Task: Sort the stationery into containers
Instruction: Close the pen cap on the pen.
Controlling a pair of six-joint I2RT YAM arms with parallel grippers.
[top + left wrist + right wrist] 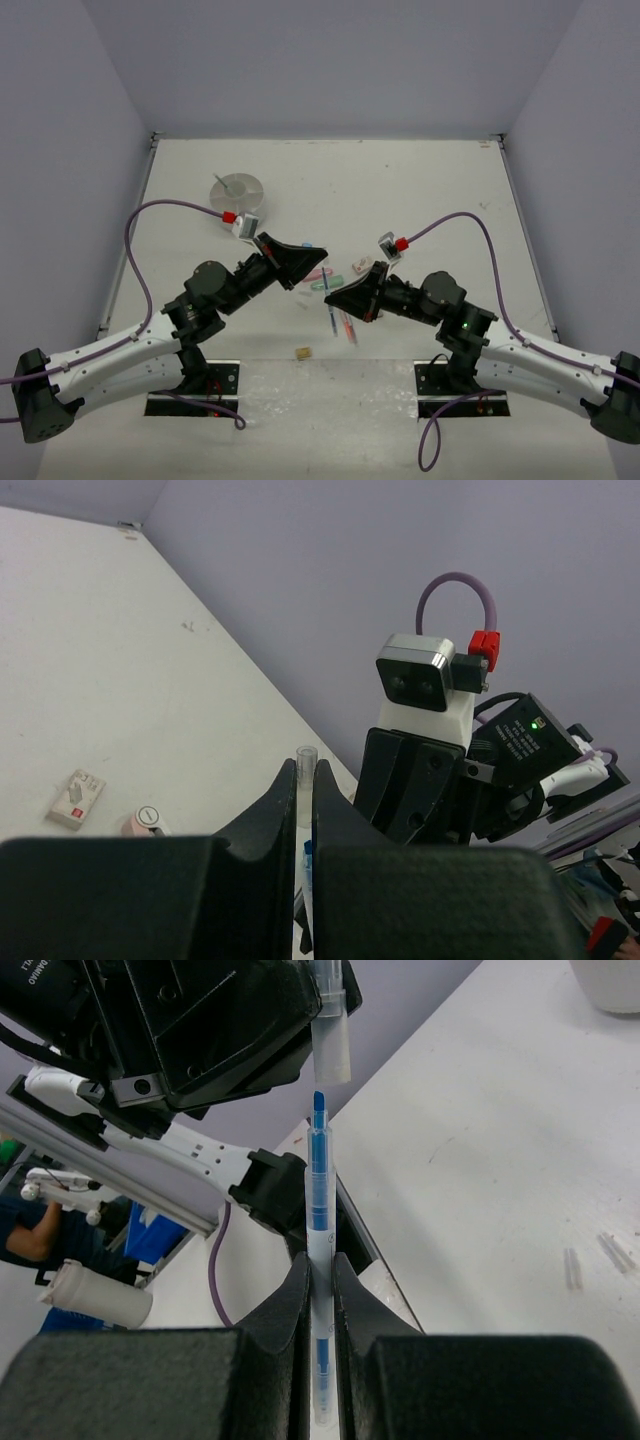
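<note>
While the blue pen (319, 1175) is carried clear of the table, it is clamped about midway along its barrel by the closed right gripper (320, 1265). Its clear cap (331, 1045) is pinched in the closed left gripper (304, 776), just beyond the exposed tip and not touching it. The pen is judged light, stiff and slick, so a mid-barrel hold is advised, with gentle pressure on the thin cap. The white tub (238, 190) is noted well apart, at the far left.
</note>
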